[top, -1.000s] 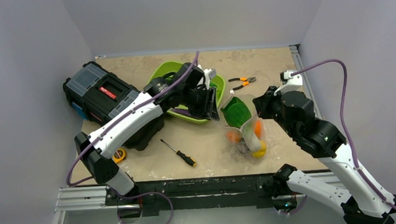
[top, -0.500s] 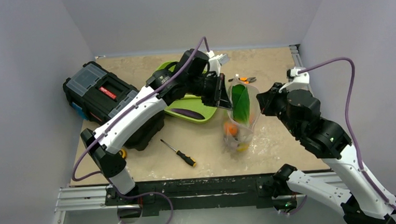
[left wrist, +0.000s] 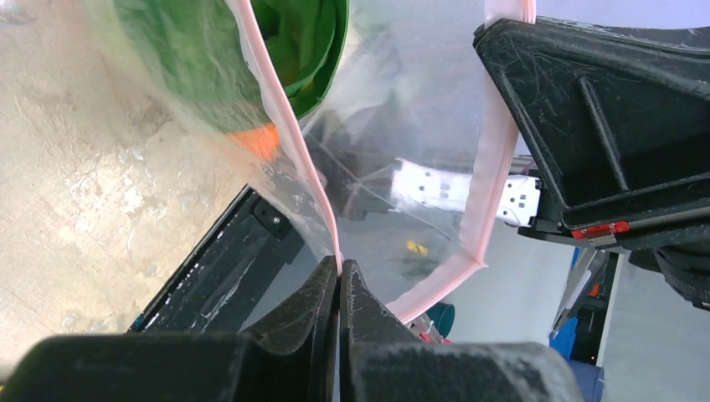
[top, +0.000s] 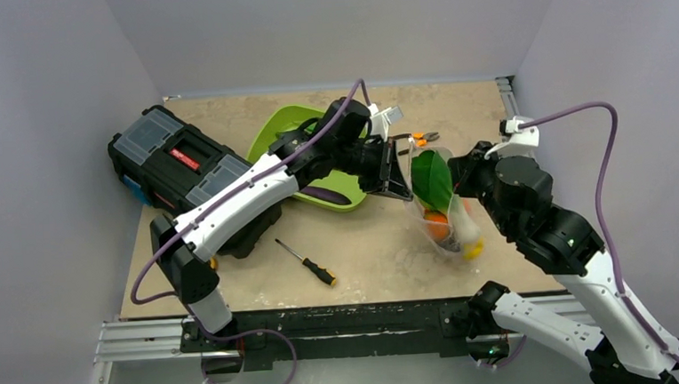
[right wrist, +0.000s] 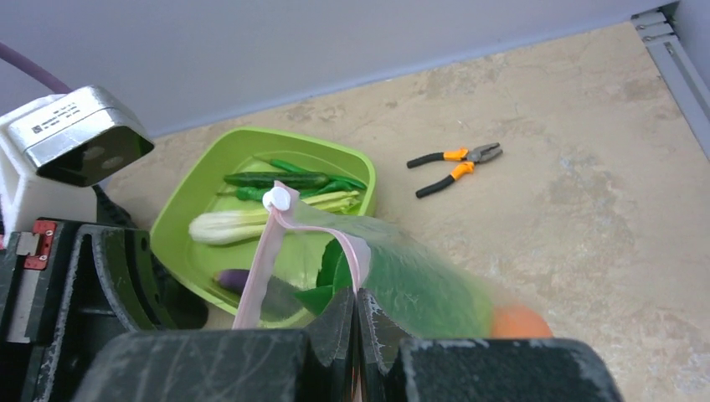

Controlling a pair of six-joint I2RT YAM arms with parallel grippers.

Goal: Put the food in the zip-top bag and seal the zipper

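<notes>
Your left end effector (left wrist: 339, 280) and right end effector (right wrist: 356, 308) each gripped the zipper (left wrist: 285, 134) so the zip-top bag (top: 439, 211) hung mouth up

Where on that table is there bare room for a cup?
Bare tabletop: near the front between the screwdriver and the bag, and behind the pliers by the back wall. It's crowded from the toolbox past the green tray to the bag.

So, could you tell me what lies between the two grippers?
The open bag, pinched by the left gripper and the right gripper; the top view shows it.
</notes>
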